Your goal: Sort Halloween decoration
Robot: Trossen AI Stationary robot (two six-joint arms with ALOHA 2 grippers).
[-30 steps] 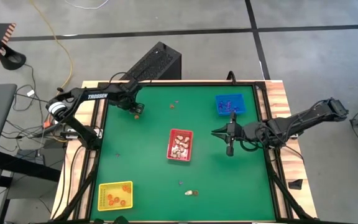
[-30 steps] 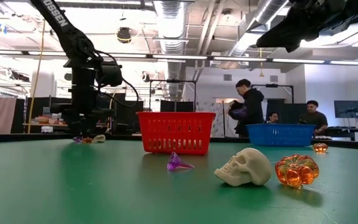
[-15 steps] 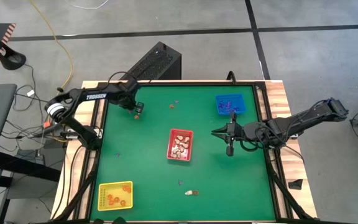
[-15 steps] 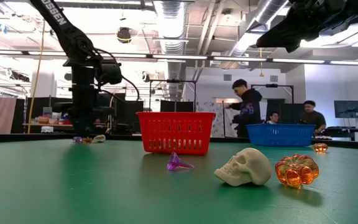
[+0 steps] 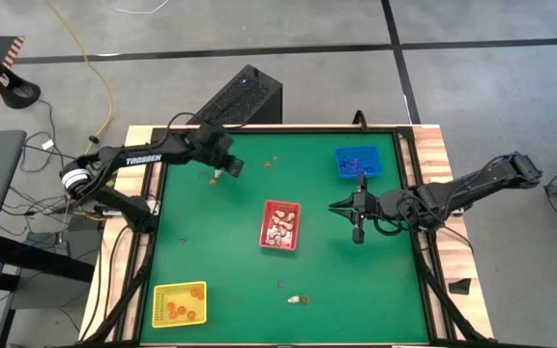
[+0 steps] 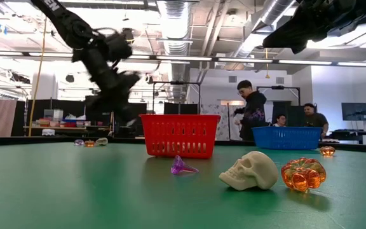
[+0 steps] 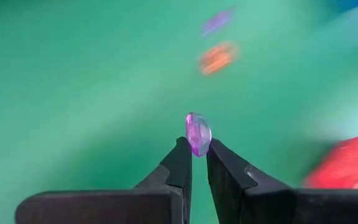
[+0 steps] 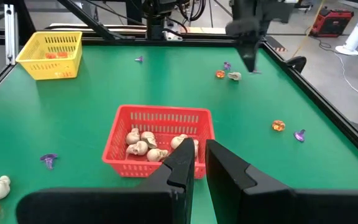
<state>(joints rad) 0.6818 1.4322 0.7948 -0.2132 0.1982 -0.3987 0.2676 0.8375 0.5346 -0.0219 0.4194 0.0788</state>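
Clearly the left gripper [image 7: 195, 144] pinches a tiny translucent purple plastic trinket [image 7: 198, 133] by its lower edge, lifted above the green table [image 5: 211, 251]; it looks light, hard, probably slippery. The right gripper [image 8: 198, 153] waits closed, empty.

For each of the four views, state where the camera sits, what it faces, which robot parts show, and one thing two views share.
High: overhead, facing down; both arms, red tray.
Low: table height, facing across; left arm, skull.
Left wrist: behind the left gripper, its fingers pinching a purple trinket.
Right wrist: behind the right gripper, facing the skulls in the red tray.
Shared: red tray, in every view.
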